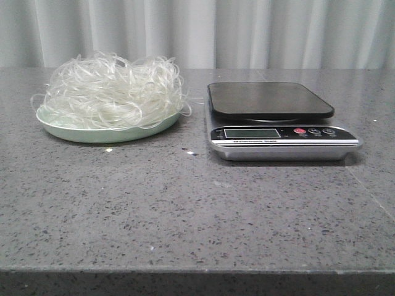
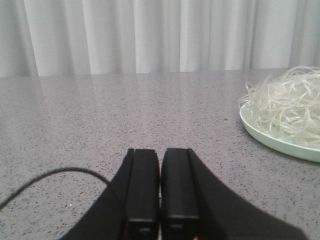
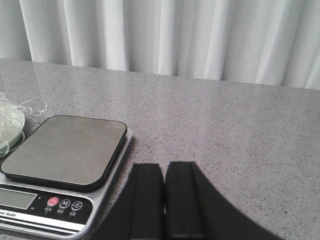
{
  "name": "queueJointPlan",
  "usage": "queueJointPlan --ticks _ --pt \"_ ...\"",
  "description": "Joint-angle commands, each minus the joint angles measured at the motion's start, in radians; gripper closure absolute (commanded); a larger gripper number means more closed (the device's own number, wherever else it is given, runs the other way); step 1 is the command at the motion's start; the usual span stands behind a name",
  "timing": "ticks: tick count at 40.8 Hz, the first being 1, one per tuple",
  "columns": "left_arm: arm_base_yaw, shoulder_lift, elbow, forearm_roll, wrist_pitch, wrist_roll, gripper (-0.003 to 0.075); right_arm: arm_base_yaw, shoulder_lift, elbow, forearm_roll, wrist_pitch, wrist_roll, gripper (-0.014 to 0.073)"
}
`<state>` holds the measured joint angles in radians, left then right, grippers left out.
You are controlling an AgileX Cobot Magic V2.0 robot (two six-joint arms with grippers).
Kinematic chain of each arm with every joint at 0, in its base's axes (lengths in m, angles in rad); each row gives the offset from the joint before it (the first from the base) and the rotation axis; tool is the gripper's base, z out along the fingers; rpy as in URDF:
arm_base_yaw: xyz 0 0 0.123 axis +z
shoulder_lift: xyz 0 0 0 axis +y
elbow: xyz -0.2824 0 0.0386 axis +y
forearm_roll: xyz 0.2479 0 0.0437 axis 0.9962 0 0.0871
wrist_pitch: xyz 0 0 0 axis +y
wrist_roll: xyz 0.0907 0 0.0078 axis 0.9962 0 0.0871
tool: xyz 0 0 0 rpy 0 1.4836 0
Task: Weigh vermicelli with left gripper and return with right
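Grey speckled table (image 1: 185,209), white curtain (image 1: 197,31) behind. Vermicelli (image 1: 114,89): big loose tangle of thin translucent whitish strands, stray loops spilling over the rim, heaped on pale green plate (image 1: 99,134) at table's left. Just beside it on the right, digital scale (image 1: 281,126), dark platform bare, nothing between the two. Left gripper (image 2: 160,200) fingers pressed together, holding nothing, low over table well apart from plate. Right gripper (image 3: 164,200) likewise closed and unloaded, beside scale.

The scale (image 1: 281,123) stands just beside the plate (image 1: 92,132), leaving a narrow gap. The countertop (image 1: 185,216) in front of the scale is unobstructed.
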<state>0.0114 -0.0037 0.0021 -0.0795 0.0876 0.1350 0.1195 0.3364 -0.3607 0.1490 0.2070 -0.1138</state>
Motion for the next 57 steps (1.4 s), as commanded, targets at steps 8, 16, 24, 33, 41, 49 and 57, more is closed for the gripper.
queueJointPlan --ticks 8,16,24,33,41,49,57 --pt "0.001 -0.022 0.008 0.037 -0.088 -0.014 0.0583 -0.005 0.005 -0.026 -0.005 -0.076 -0.002 0.0443" --pt "0.001 -0.022 0.008 0.037 -0.088 -0.014 0.0583 -0.005 0.005 -0.026 -0.005 -0.076 -0.002 0.0443" --pt "0.001 -0.022 0.008 0.037 -0.088 -0.014 0.0583 -0.005 0.005 -0.026 -0.005 -0.076 -0.002 0.0443" --pt "0.001 -0.022 0.008 0.037 -0.088 -0.014 0.0583 -0.005 0.005 -0.026 -0.005 -0.076 -0.002 0.0443" --pt "0.001 -0.022 0.008 0.037 -0.088 -0.014 0.0583 -0.005 0.004 -0.023 -0.005 -0.076 -0.002 0.0443" --pt "0.001 -0.022 0.008 0.037 -0.088 -0.014 0.0583 -0.034 -0.060 0.052 -0.005 -0.091 -0.002 0.0443" --pt "0.001 -0.022 0.008 0.037 -0.088 -0.014 0.0583 -0.102 -0.195 0.227 -0.005 -0.182 -0.002 0.0443"
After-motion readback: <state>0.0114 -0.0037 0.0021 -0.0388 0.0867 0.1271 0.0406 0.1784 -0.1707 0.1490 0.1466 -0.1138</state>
